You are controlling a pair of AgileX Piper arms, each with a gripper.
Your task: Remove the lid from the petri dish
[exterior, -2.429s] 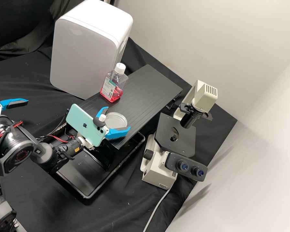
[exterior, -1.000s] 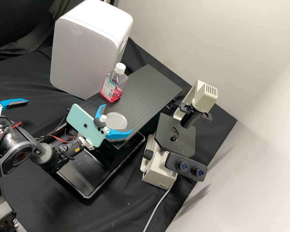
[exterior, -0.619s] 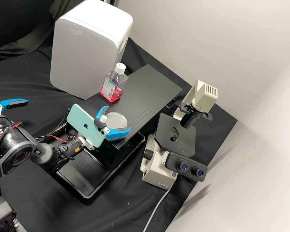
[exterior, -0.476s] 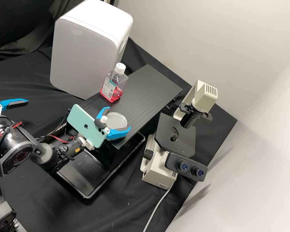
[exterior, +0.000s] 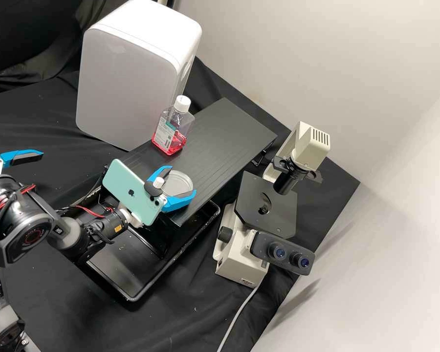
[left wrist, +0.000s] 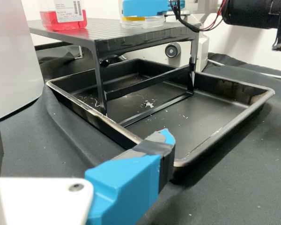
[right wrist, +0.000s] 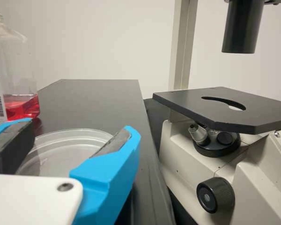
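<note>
Now | right pincer clasps petri dish lid | left pincer wide | flask holds red liquid

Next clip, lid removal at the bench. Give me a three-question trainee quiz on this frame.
1. True or false: the petri dish rests on the microscope stage.
2. What stands on the raised platform beside the white box? A) flask of red liquid B) pipette C) beaker
3. Which pincer straddles the petri dish?
Key: 1 false, it rests on the raised platform. 2 A. 3 the right pincer.
</note>
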